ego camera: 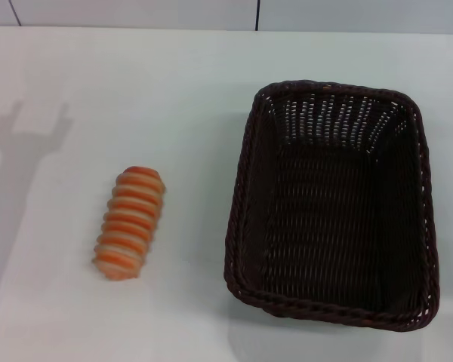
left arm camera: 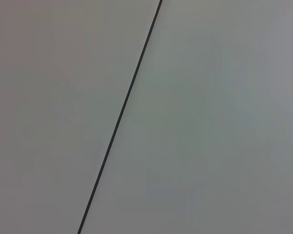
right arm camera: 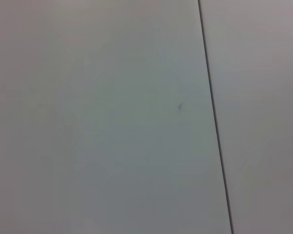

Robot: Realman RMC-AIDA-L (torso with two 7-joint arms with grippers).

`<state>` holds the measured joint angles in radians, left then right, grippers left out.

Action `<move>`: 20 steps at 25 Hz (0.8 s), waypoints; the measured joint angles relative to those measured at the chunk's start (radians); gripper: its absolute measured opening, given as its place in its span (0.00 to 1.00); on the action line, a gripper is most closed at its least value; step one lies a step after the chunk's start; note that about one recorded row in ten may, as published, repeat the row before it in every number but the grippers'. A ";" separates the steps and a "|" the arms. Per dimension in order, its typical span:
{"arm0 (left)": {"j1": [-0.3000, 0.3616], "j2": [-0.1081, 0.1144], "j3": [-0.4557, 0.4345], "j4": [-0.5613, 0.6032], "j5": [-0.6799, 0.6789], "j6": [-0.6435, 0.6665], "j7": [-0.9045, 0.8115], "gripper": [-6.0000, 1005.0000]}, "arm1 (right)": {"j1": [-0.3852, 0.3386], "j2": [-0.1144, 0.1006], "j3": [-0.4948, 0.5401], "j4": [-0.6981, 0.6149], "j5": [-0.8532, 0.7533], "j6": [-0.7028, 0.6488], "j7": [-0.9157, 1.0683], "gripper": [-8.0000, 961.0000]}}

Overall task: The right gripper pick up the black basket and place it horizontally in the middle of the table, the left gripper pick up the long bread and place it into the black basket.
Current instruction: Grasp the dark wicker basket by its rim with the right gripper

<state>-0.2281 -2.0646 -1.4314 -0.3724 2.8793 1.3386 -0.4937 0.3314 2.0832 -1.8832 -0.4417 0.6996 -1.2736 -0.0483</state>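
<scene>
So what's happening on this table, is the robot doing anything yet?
Nothing is being handled yet. A long bread lies on the white table, and the black basket sits empty to its right, apart from it. Neither hand of the robot is in view; only a shadow falls on the table's left side. The wrist cameras show plain pale surfaces.

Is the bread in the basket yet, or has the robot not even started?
Nothing looks done yet. The basket sits empty on the right side of the table, its long side pointing away from the robot, not across the middle. The bread lies on the table to its left, apart from it. Neither claw is in view, so nothing is in hand. Both moves are left.
</scene>
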 joint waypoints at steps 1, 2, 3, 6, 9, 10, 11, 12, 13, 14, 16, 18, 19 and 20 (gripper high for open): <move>0.000 0.000 0.000 0.000 0.000 0.001 0.000 0.86 | -0.001 0.000 0.001 0.000 0.000 -0.001 0.001 0.73; 0.000 0.000 0.000 0.000 0.000 0.002 0.000 0.86 | -0.001 0.000 0.001 0.000 0.000 -0.002 0.001 0.73; 0.000 0.000 0.000 0.000 0.000 0.003 0.000 0.86 | -0.001 0.000 0.001 0.000 0.000 -0.003 0.002 0.73; 0.002 0.000 0.000 0.000 0.000 0.005 -0.002 0.86 | -0.002 0.001 0.001 0.000 0.000 -0.008 0.002 0.73; 0.005 0.000 0.000 0.000 0.000 0.008 -0.002 0.86 | -0.004 0.002 0.001 0.000 0.000 -0.010 0.002 0.72; 0.006 0.000 0.000 0.000 0.000 0.009 -0.002 0.86 | -0.004 0.003 0.001 0.000 0.000 -0.010 0.002 0.72; 0.007 0.000 0.000 0.000 0.000 0.010 -0.002 0.86 | -0.004 0.003 0.001 0.000 0.000 -0.010 0.002 0.72; 0.008 0.000 0.000 0.000 0.000 0.011 -0.002 0.86 | -0.005 0.003 0.001 0.000 0.000 -0.011 0.002 0.72; 0.008 0.000 0.000 0.000 0.000 0.011 -0.002 0.86 | -0.005 0.003 0.001 0.000 0.000 -0.011 0.002 0.72; 0.009 0.000 0.000 0.000 0.000 0.011 -0.003 0.86 | -0.005 0.003 0.001 0.000 0.000 -0.011 0.003 0.72; 0.010 0.000 0.000 0.000 0.000 0.011 -0.003 0.86 | -0.005 0.004 0.001 -0.001 0.000 -0.012 0.003 0.72; 0.010 0.000 0.000 0.000 0.000 0.011 -0.004 0.86 | -0.005 0.005 0.000 -0.002 0.000 -0.012 0.004 0.72; 0.010 0.000 0.000 0.000 0.000 0.011 -0.004 0.86 | -0.005 0.005 -0.001 -0.003 0.000 -0.012 0.004 0.72; 0.010 0.000 0.000 0.000 0.000 0.011 -0.004 0.86 | -0.005 0.005 -0.002 -0.003 0.000 -0.012 0.004 0.73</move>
<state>-0.2180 -2.0647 -1.4312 -0.3727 2.8793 1.3499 -0.4977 0.3267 2.0878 -1.8853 -0.4447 0.6996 -1.2856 -0.0444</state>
